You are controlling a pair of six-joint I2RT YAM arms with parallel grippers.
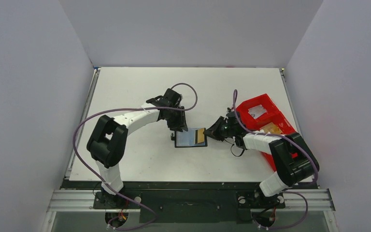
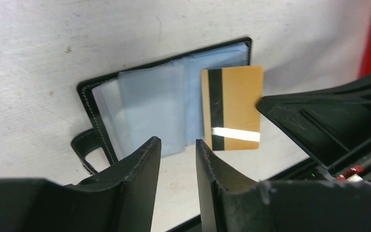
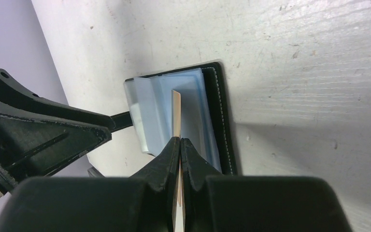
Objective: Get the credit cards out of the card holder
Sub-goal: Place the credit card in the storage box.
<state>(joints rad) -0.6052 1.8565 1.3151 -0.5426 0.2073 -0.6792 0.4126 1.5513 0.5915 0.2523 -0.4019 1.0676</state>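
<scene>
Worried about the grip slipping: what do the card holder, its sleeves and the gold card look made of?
Card holder: black, leather-like, matte, with pale stitching along the rim; real or faux, cannot tell. Sleeves: soft clear plastic, hazy and translucent. Card: likely stiff plastic, gold face, black stripe, shiny silver strip.

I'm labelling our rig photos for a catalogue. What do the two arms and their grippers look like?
Both arms, left arm and right arm, have white links between bulky black joints. A purple cable loops along each. The left gripper and right gripper are black, with tapering wedge-shaped fingers.
</scene>
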